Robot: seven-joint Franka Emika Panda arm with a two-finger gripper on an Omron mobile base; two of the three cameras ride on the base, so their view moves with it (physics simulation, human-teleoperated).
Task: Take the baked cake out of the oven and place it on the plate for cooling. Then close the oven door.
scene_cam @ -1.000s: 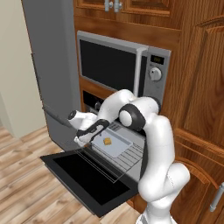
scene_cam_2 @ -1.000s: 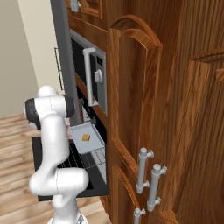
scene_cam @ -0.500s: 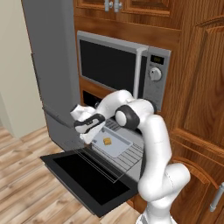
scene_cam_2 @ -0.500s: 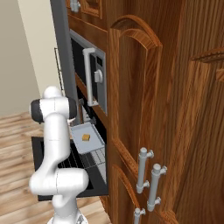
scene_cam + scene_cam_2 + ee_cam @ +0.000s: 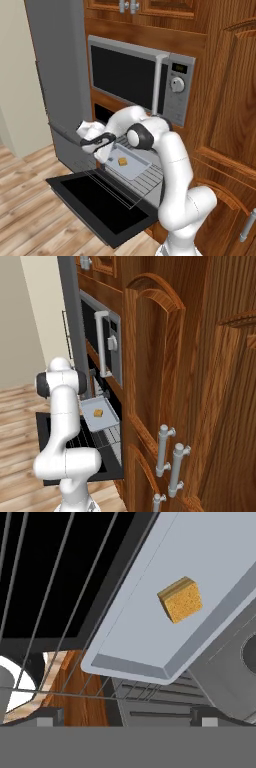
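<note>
Cake lies on tray; pincer apart, empty.

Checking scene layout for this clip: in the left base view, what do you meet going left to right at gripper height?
Grey fridge → gripper → baked cake on the pale tray → the robot's white arm → wooden cabinet door.

A silver-framed microwave with an upright handle sits among wooden cabinets, a grey fridge to its left, above a wood floor.
</note>
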